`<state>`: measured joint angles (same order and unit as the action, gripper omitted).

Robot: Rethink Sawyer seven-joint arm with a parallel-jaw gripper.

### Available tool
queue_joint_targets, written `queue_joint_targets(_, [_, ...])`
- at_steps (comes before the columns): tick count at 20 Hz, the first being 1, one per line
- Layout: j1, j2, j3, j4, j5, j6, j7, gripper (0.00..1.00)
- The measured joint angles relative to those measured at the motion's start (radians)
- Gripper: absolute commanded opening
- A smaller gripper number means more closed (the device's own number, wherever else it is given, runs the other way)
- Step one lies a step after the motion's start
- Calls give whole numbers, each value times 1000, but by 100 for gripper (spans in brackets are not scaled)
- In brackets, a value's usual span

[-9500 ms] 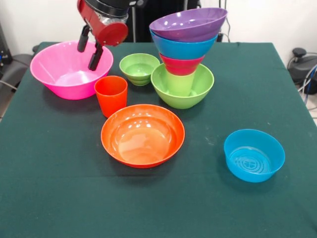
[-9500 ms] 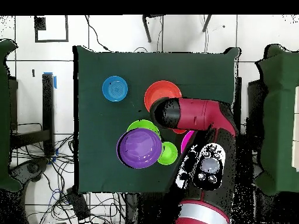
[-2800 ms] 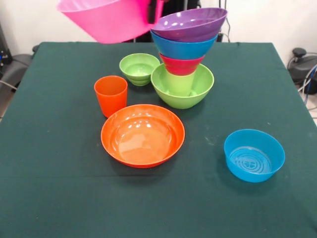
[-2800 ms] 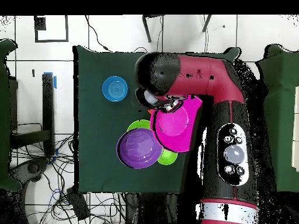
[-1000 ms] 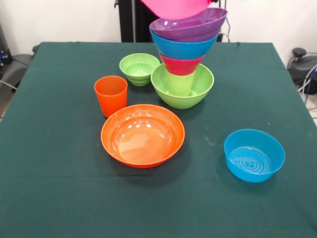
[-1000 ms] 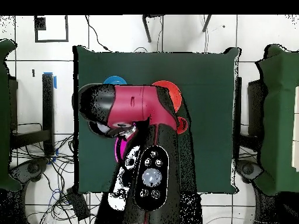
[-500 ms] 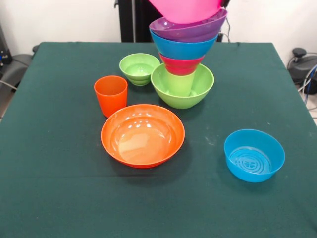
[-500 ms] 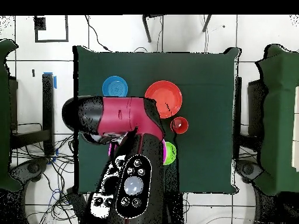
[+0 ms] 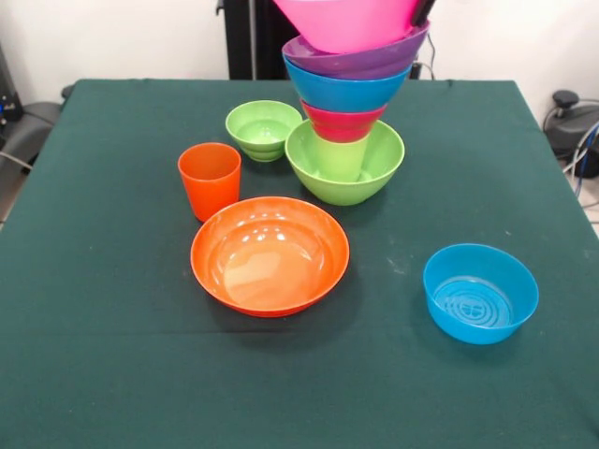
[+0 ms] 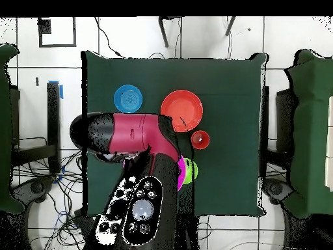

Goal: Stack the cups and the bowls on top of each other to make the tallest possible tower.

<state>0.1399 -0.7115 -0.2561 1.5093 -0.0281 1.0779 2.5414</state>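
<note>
While the gripper (image 9: 423,9) barely shows, just a dark tip at the top edge of the front view against the right rim of the pink bowl (image 9: 348,21), there's no telling whether it's spread or pinching that rim. From above, the red and black arm (image 10: 133,140) covers the whole spot, so that doesn't help either.

The pink bowl is at the very top of the tower (image 9: 348,103), over the purple bowl (image 9: 356,58). Under that comes a blue bowl (image 9: 344,92), then the small red bowl (image 9: 342,122), then the lime cup (image 9: 339,157) standing inside the medium green bowl (image 9: 379,164) that's the base.

Everything else is scattered around the tower. In the front view, the small green bowl (image 9: 263,128) is just left of the base, near it but not touching. The orange cup (image 9: 210,178) stands upright further left and a bit nearer the camera. The big orange bowl (image 9: 270,254) is right in front of the tower, and the other blue bowl (image 9: 480,292) sits well off to the tower's front right on the green tablecloth (image 9: 94,355).
</note>
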Motion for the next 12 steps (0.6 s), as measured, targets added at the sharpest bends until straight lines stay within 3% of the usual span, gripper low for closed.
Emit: queue_joint_targets(12, [10, 32, -55, 0, 0, 0, 0, 0])
